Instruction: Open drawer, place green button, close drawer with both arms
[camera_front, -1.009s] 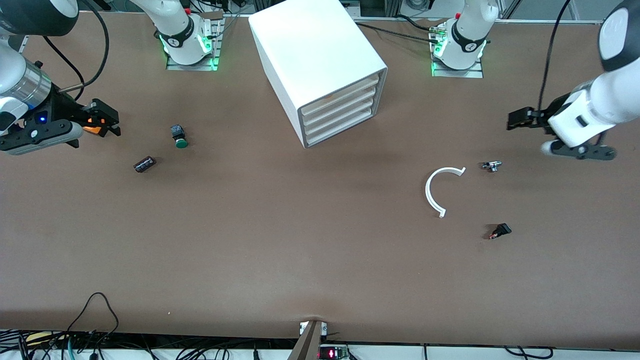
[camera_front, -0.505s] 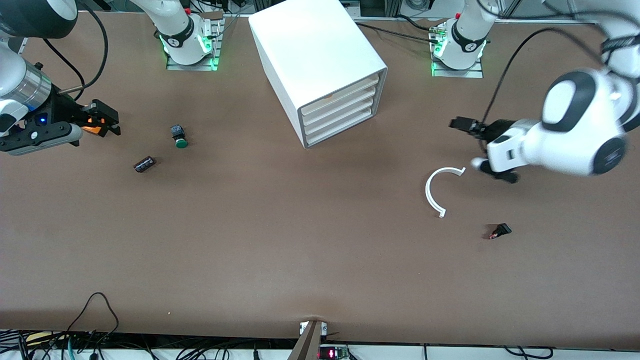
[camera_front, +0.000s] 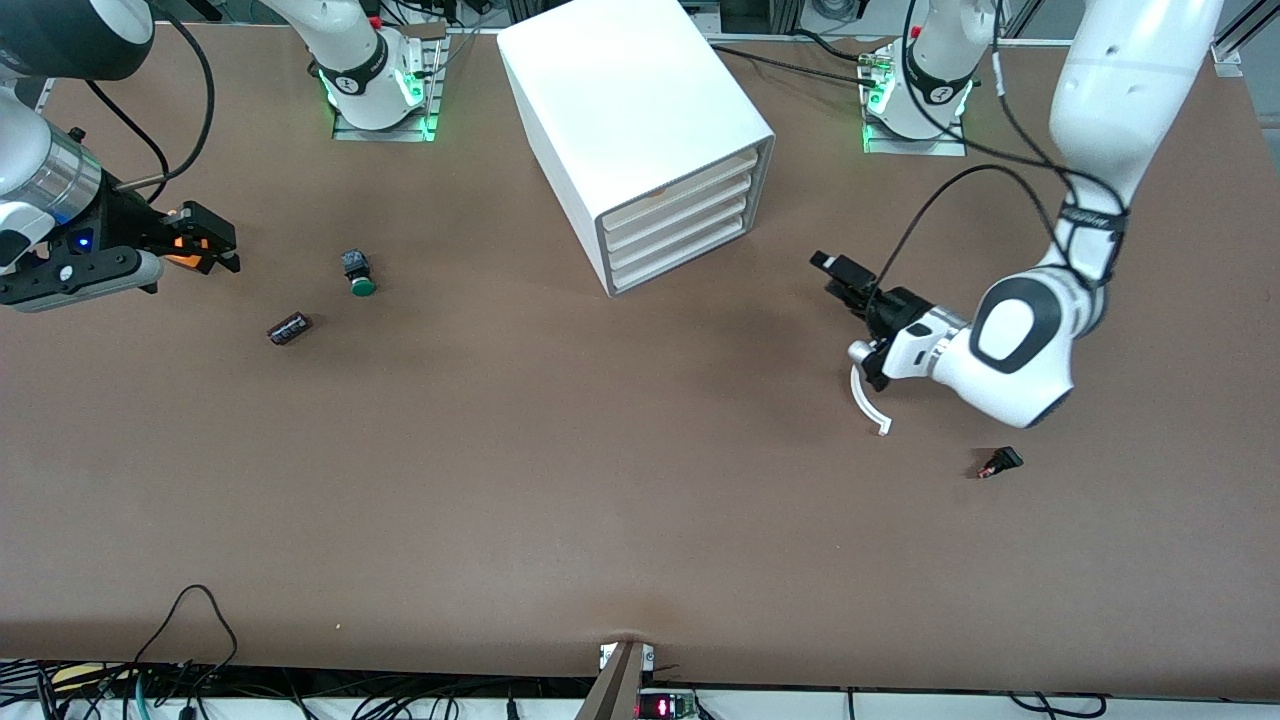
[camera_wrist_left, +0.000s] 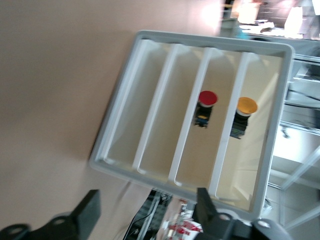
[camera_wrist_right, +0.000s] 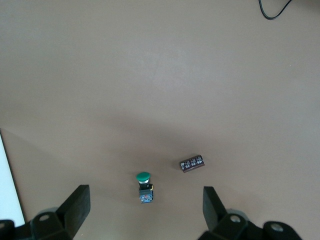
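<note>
Drawers (camera_front: 680, 225) all shut in the cabinet (camera_front: 625, 110). Left pincer (camera_front: 845, 285) spread, aimed at the drawer fronts, likely to pull. Right pincer (camera_front: 205, 242) waited spread near the button (camera_front: 358, 273), lying on the table (camera_front: 600, 480).

dark cylinder (camera_front: 289, 328) | white curved strip (camera_front: 866, 404) | small black part (camera_front: 1001, 462) | table (camera_front: 560, 480)

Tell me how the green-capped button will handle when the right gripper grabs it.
The button lies on its side on the table, so its round cap may let it roll if nudged. Its square black body probably gives flat faces to pinch. It looks small and likely light, so an off-centre squeeze could twist it.
</note>
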